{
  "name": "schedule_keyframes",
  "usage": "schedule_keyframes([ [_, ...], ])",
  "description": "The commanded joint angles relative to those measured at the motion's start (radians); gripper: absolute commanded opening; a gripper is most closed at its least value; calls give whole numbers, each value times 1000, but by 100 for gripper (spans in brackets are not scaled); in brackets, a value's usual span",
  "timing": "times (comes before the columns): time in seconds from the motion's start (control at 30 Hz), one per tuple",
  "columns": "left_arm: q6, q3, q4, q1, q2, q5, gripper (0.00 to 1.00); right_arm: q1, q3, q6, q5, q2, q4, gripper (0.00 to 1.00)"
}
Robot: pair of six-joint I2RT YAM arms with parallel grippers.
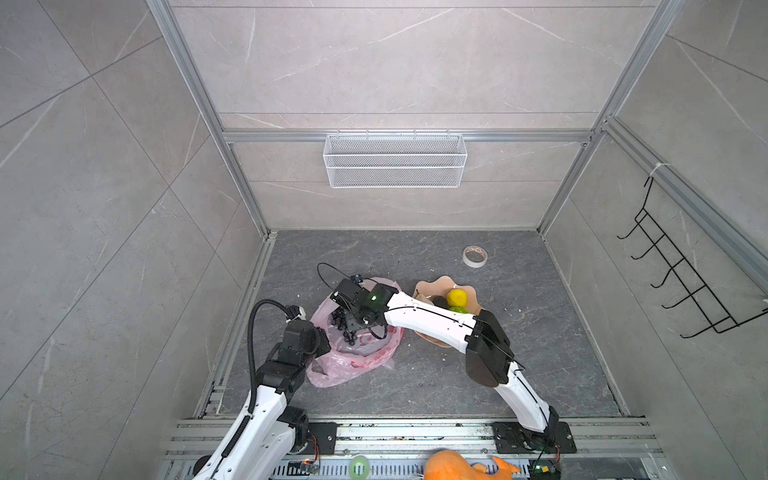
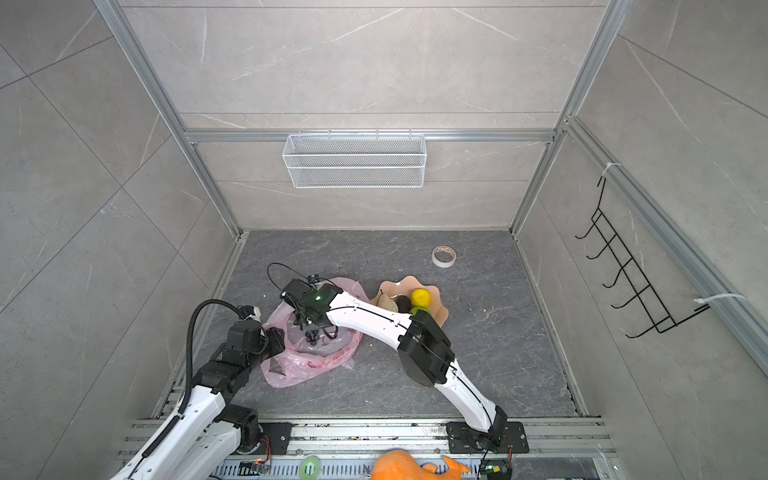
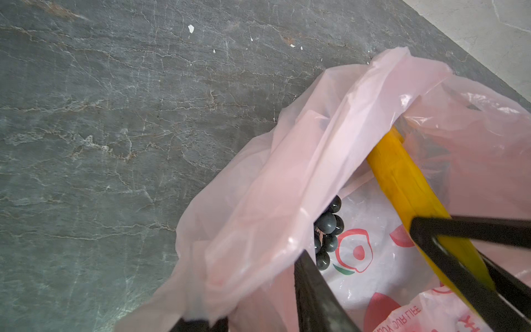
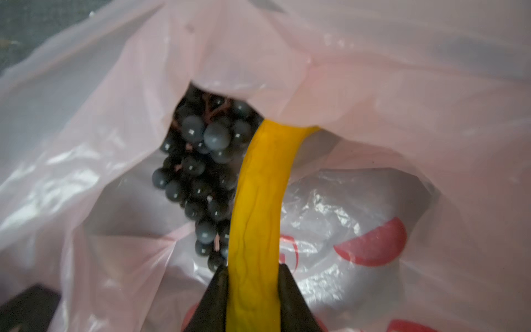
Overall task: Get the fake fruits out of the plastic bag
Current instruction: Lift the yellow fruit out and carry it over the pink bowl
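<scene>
The plastic bag [image 1: 365,365], pink and crinkled, lies left of centre on the grey floor [image 1: 415,386] in both top views, with its mouth open. At the bag's left rim, your left gripper [image 3: 258,299] pinches a bunched fold of film between its fingers. Inside the bag, the right wrist view shows you a black grape bunch [image 4: 198,172] lying against a yellow banana [image 4: 258,186]. Your right gripper [image 4: 253,270], reaching in from the right, clamps one end of the banana, a finger on each side. Right of the bag, a peach plate [image 1: 428,289] holds a lemon [image 1: 456,297], a lime-green fruit [image 1: 457,310] and a dark piece [image 1: 440,302]. A tape roll [image 1: 475,255] lies upper right.
</scene>
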Motion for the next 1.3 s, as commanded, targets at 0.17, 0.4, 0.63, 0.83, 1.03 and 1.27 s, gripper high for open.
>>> schedule_keyframes([
  [0.17, 22, 3, 26, 0, 0, 7, 38, 62, -210, -25, -6, -193, 126, 27],
  [0.4, 21, 3, 23, 0, -2, 5, 38, 107, -335, -86, 7, -293, 243, 26],
  [0.63, 21, 3, 23, -1, -1, 2, 38, 137, -403, -127, 21, -362, 301, 25],
  [0.83, 18, 2, 21, -1, -5, 1, 38, 151, -434, -126, 10, -413, 317, 25],
  [1.03, 17, 3, 20, -1, -4, -2, 38, 196, -505, -98, 44, -524, 283, 25],
  [1.27, 15, 3, 17, 0, -6, -4, 38, 223, -600, -25, 167, -676, 190, 26],
])
